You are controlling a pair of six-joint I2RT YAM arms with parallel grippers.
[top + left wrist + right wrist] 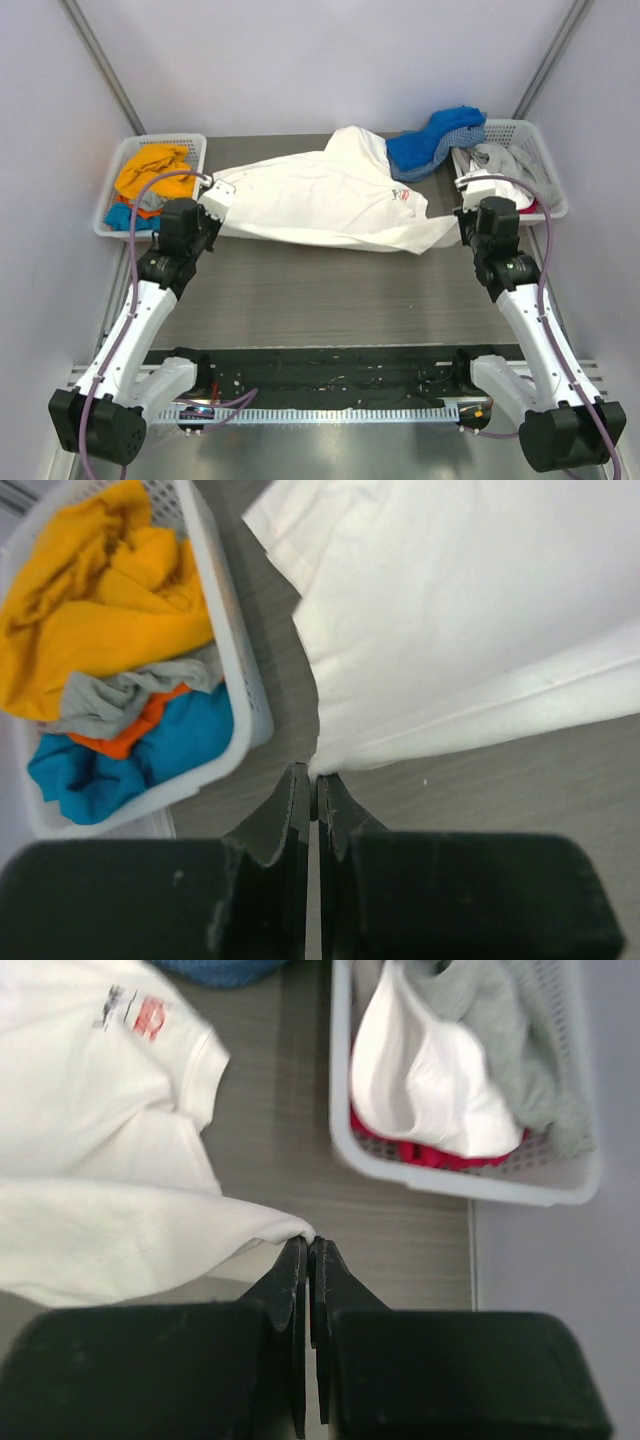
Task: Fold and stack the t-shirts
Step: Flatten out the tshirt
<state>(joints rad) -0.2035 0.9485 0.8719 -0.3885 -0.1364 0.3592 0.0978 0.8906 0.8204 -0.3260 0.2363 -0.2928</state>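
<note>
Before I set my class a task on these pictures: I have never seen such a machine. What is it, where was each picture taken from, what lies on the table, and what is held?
Two robot arms are bolted at the near edge of a table, each ending in a two-finger gripper. The wide picture comes from a fixed camera above and behind them; the other two from a camera on each wrist, looking past its own fingers. A large white t-shirt with a small red chest logo lies spread across the table. The left gripper and the right gripper are each shut on an edge of it, at opposite ends. The left basket and the right basket hold crumpled shirts; a blue shirt lies over the right basket's rim.
</note>
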